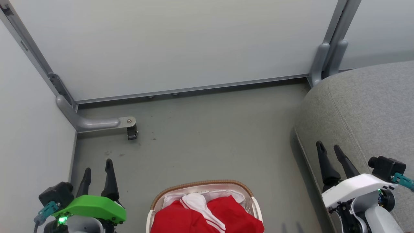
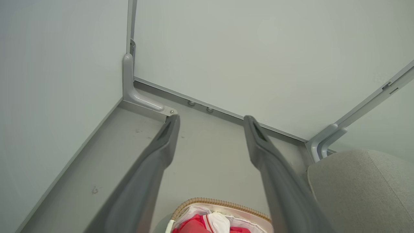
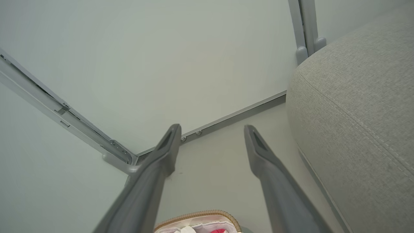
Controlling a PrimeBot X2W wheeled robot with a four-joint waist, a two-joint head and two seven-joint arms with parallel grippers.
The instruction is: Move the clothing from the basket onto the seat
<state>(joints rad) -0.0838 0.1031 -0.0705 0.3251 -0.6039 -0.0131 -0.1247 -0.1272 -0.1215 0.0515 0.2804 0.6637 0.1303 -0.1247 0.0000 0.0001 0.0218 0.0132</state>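
Red clothing (image 1: 207, 217) with white striped trim is heaped in the white basket (image 1: 249, 193) with a brown woven rim, at the bottom middle of the head view. The basket (image 2: 223, 204) and the clothing (image 2: 194, 225) also peek in at the bottom of the left wrist view, and the basket (image 3: 197, 216) shows in the right wrist view. The grey seat (image 1: 368, 110) fills the right side. My left gripper (image 1: 98, 169) hangs open to the left of the basket, above the floor. My right gripper (image 1: 330, 147) stands open over the seat's front edge. Both hold nothing.
Pale partition walls (image 1: 174, 45) close off the far side and the left. A grey bracket foot with a black caster (image 1: 131, 129) juts onto the floor at the left corner. Grey floor (image 1: 220, 136) lies between the basket and the far wall.
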